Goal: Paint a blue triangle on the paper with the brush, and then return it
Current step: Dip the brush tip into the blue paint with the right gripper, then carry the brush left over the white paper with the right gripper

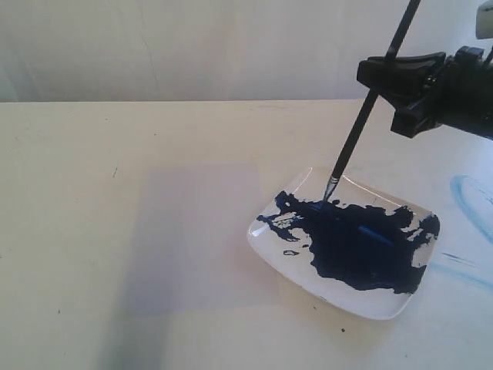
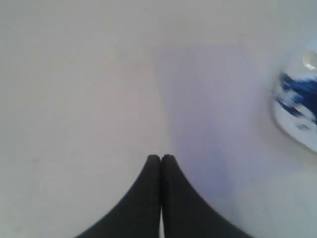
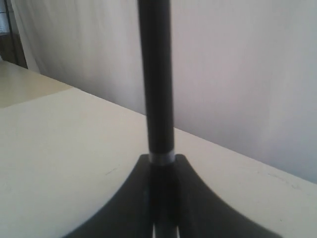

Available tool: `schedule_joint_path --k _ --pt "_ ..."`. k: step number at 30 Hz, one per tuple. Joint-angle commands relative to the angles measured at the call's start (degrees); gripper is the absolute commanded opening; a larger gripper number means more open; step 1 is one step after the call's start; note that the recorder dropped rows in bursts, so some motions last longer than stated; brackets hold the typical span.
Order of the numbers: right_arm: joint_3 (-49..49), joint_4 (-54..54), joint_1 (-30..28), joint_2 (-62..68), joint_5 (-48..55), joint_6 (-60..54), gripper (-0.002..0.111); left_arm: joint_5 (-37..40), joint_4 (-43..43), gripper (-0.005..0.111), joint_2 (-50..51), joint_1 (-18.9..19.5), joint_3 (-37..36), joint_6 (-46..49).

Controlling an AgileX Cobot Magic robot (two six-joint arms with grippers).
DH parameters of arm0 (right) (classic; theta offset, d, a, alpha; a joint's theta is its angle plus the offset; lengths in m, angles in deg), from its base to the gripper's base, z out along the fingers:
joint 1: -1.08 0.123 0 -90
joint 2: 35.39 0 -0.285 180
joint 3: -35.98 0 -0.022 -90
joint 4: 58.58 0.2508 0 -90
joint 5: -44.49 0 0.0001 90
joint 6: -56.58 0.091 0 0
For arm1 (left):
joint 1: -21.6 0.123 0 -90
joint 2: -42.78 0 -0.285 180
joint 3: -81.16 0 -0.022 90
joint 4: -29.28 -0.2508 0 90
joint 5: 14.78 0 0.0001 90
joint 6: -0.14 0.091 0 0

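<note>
My right gripper (image 1: 389, 65) is shut on the black brush (image 1: 363, 116), high above the white plate (image 1: 381, 307). The brush slants down to the left, its silver ferrule and tip touching the dark blue paint blotch (image 1: 350, 247) at the plate's far edge. In the right wrist view the brush handle (image 3: 156, 79) rises from between the gripper (image 3: 162, 159) fingers. The pale lilac paper (image 1: 192, 235) lies flat left of the plate, bare; no blue triangle shows on it. My left gripper (image 2: 161, 156) is shut and empty, moving high above the table.
Faint light-blue curved smears (image 1: 471, 204) mark the cream tabletop right of the plate. The plate's edge (image 2: 302, 106) shows blurred in the left wrist view. A pale wall runs behind the table.
</note>
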Motion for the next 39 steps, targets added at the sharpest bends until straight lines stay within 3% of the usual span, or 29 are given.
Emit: schedule_joint_path --k 1,5,9,17,23,39 --pt "-0.01 1.06 -0.06 -1.63 -2.62 -0.34 0.0 18.17 17.68 0.0 18.46 -0.07 14.05 23.28" --pt "-0.01 1.06 1.85 -2.86 -2.62 0.42 0.0 28.64 17.06 0.0 33.88 0.03 25.43 25.3" --pt "-0.01 1.16 4.37 -3.58 -1.98 0.42 0.0 32.85 18.68 0.0 45.49 0.03 32.98 26.67" --pt "1.03 2.34 9.61 -3.46 1.75 -0.91 0.0 28.27 19.2 0.0 62.72 -0.08 41.37 29.8" --pt "5.16 9.36 16.5 -3.07 10.12 -4.97 0.0 24.27 19.2 0.0 71.93 -0.35 47.84 31.24" --pt "18.58 13.4 24.8 16.67 5.29 -8.47 0.0 25.36 18.74 0.0 86.64 -3.88 64.48 30.83"
